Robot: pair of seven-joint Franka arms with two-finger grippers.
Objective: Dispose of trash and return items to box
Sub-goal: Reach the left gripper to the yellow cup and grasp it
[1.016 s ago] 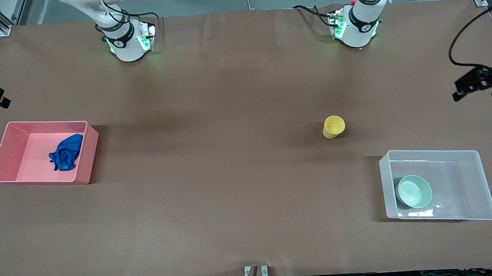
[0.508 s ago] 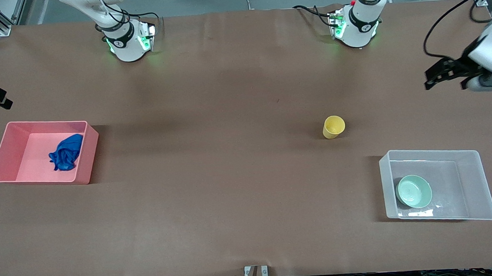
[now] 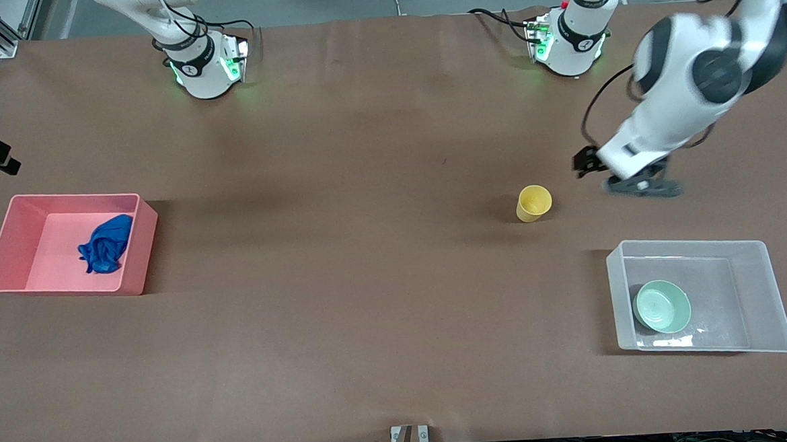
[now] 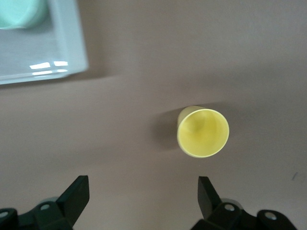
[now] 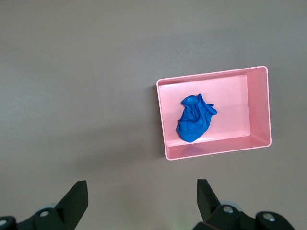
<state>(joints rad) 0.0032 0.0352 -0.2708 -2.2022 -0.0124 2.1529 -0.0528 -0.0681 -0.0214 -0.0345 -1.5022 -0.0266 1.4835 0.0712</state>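
Note:
The yellow cup [image 3: 534, 203] stands upright on the table, also in the left wrist view [image 4: 203, 132]. My left gripper [image 3: 617, 175] is open and empty, in the air beside the cup, toward the left arm's end of the table; its open jaws show in the left wrist view [image 4: 142, 199]. The mint-green bowl [image 3: 662, 306] lies in the clear box [image 3: 691, 242]. The blue cloth wad [image 3: 106, 244] lies in the pink tub [image 3: 72, 196]. My right gripper [image 5: 142, 201] is open and empty, high above the table beside the pink tub [image 5: 216, 151].
The clear box stands nearer the front camera than the cup, at the left arm's end of the table; its corner [image 4: 67, 48] shows in the left wrist view. The pink tub stands at the right arm's end. The brown table [image 3: 368, 249] lies between them.
My left arm has swung in from the table's end and come down beside the yellow cup. The cup, bowl, cloth and both tubs have not moved.

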